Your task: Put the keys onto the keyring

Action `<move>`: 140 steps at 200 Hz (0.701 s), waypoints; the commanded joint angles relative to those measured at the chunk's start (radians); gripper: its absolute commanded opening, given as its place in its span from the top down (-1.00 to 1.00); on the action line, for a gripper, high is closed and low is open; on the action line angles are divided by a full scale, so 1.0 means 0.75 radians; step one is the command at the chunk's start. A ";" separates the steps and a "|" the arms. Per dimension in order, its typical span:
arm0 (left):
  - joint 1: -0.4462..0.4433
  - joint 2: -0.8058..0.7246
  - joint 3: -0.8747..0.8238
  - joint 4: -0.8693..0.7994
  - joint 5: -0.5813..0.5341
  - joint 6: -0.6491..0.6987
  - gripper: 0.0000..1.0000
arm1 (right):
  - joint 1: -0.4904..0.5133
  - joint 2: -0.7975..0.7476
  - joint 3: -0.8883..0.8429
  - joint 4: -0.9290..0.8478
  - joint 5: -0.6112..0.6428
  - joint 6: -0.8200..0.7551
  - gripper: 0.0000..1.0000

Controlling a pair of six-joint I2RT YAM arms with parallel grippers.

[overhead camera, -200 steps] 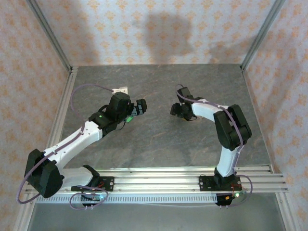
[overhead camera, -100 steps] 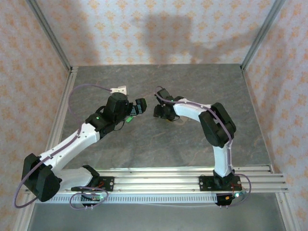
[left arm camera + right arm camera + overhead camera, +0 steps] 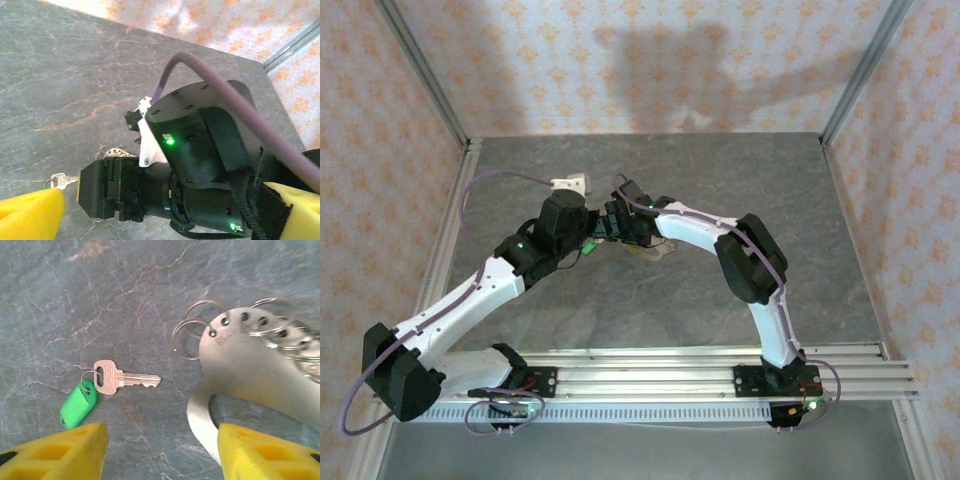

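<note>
The right hand [image 3: 161, 442] is spread empty, the key [image 3: 125, 380] lying just ahead.

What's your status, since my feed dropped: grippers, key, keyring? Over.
Both open: left gripper, right gripper. Green-tagged key flat on table, loose, beside keyring plate, not touching. Right arm crowds left gripper's front.

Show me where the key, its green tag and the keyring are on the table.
key [image 3: 125, 379], right wrist view, where head meets blade.
green tag [image 3: 78, 404], right wrist view, centre of the plastic.
keyring [image 3: 250, 365], right wrist view, flat metal plate below its holes.
</note>
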 commanded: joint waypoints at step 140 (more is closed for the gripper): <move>-0.203 0.104 0.113 -0.080 -0.163 -0.030 -1.00 | -0.250 -0.427 -0.672 0.082 0.152 -0.168 -0.33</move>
